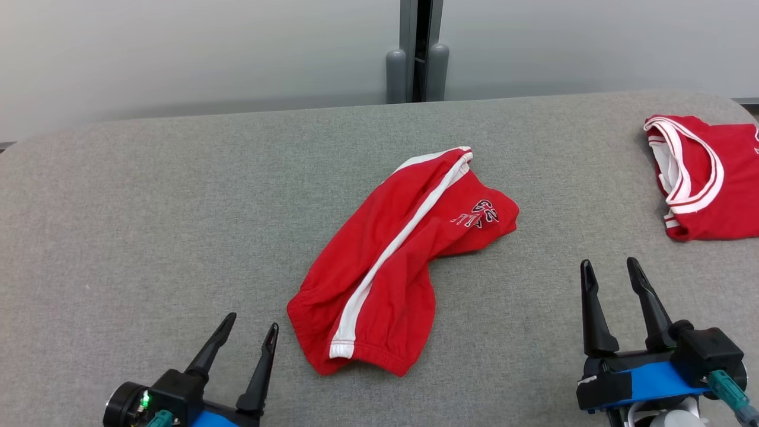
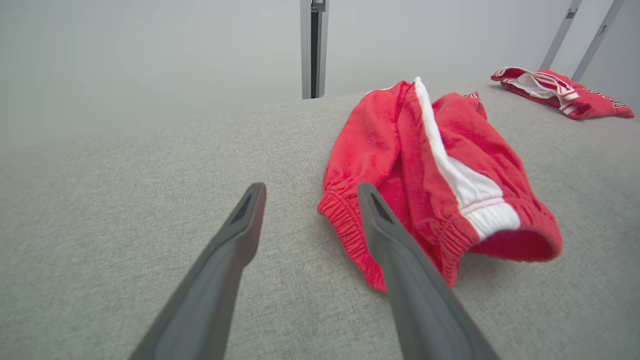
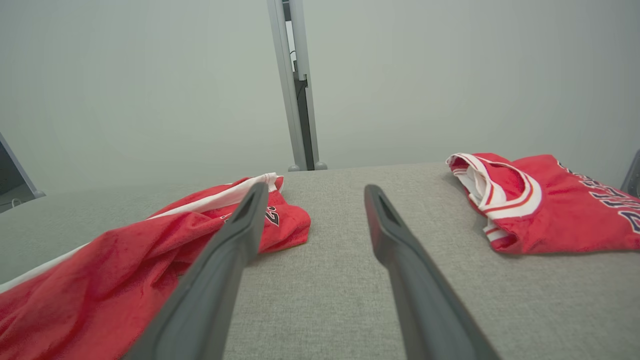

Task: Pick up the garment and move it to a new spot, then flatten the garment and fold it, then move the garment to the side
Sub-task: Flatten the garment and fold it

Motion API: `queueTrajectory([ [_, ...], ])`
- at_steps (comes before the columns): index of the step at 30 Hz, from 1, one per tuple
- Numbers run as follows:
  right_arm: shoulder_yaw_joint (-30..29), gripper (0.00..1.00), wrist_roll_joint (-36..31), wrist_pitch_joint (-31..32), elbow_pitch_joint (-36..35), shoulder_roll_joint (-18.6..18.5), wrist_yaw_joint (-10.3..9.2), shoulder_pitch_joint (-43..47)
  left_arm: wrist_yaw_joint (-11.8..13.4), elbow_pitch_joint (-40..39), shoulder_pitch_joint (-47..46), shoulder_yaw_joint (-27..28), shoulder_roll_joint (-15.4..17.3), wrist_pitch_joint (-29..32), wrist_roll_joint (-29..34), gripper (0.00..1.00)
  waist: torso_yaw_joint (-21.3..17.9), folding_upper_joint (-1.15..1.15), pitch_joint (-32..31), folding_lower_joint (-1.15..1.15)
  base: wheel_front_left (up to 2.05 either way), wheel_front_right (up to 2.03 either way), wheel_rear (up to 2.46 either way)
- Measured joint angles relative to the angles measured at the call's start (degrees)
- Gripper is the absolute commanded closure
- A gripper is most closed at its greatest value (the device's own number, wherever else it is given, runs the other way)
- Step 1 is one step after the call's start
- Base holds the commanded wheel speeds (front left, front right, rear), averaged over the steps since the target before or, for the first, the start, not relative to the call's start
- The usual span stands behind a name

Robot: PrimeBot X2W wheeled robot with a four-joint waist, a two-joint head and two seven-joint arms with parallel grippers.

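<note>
Grey woven fabric covers the surface point(image 1: 148, 207). At the lower left we locate the left claw point(image 1: 251, 325): its jaws stand apart and hold nothing. It sits near the elastic hem of the garment point(image 1: 403, 261), with a gap between them. The garment, a pair of red shorts with a white side stripe point(image 1: 392, 249), lies crumpled at the middle of the surface, running diagonally from near left to far right. At the lower right we locate the right claw point(image 1: 609, 263), its jaws likewise spread and empty, clear of all cloth. A red jersey point(image 1: 705, 178) with white trim lies at the far right edge, well apart from the garment.
</note>
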Motion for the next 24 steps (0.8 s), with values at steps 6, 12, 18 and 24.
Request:
queueTrajectory([
  [6, -0.1, 0.0, 0.0, 0.0, -0.1, 0.0, 0.01, -0.1, -0.1, -1.1, -2.5, 2.4, 0.5, 0.0, 0.4, 0.0, -1.0, 0.0, 0.7, 0.0, 0.0, 0.0, 0.0],
  [12, 0.2, 0.0, 0.0, 0.0, 0.0, 0.0, 0.01, -0.5, -1.0, 0.6, -8.0, 2.3, 0.0, 0.0, 1.4, 0.0, -2.4, 0.0, 1.7, 0.0, 0.0, 0.0, 0.0],
  [18, 0.2, 0.0, -0.1, 0.0, 0.2, 0.0, 0.01, -1.1, -2.0, 6.4, -11.7, 0.7, -0.3, 0.0, 1.6, 0.0, -4.3, 0.0, 2.6, 0.0, 0.0, 0.0, 0.0],
  [24, 0.0, 0.0, -0.1, 0.0, 0.2, 0.0, 0.0, -1.3, -2.5, 13.6, -12.3, -1.0, -0.1, -0.1, 0.9, 0.0, -5.6, 0.0, 3.6, 0.01, 0.0, 0.0, 0.0],
])
